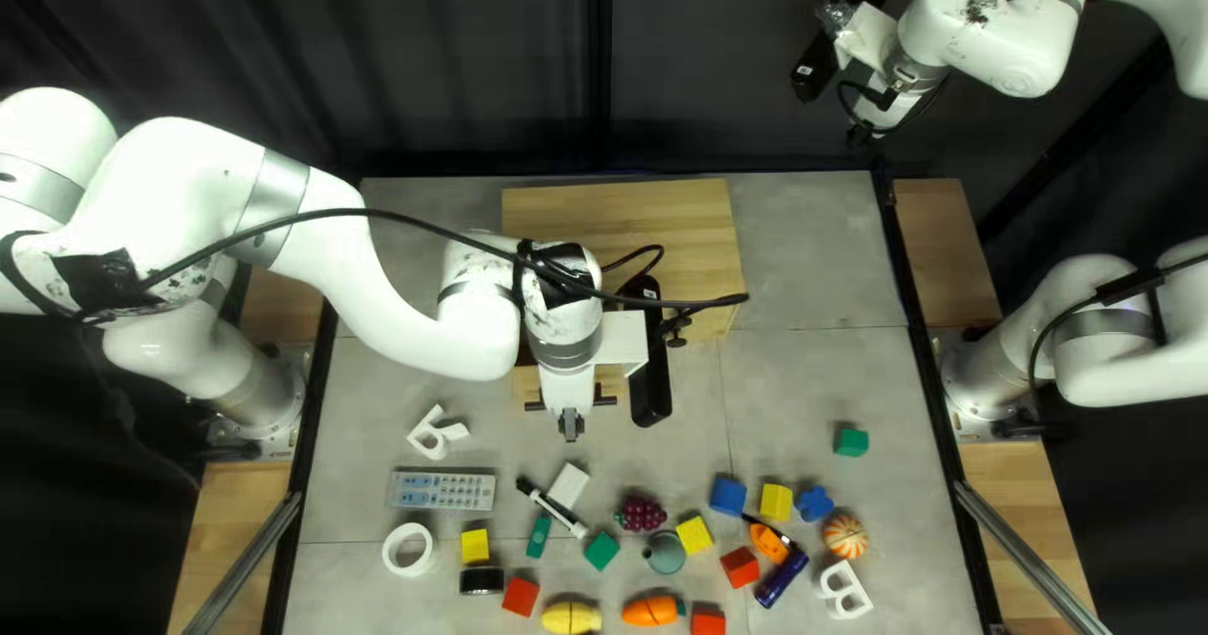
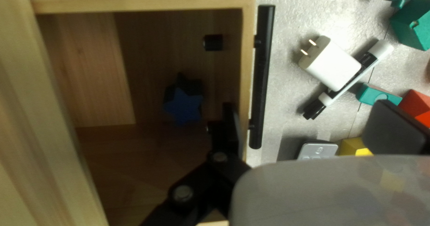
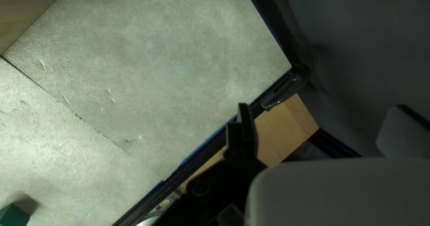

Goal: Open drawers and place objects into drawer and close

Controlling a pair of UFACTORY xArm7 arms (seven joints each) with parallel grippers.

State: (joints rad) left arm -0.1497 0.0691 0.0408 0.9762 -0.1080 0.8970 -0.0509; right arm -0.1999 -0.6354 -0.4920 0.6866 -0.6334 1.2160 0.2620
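drawer stands open (blue star inside); left end effector spread

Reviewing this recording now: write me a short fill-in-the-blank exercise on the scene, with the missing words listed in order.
The blue block inside the drawer is shaped like a ____.
The handle on the drawer's front is coloured ____.
The left claw is not shut but ____.
In the top left view, the remote lies nearer the base of the ____ arm.

Missing words: star; black; open; left.
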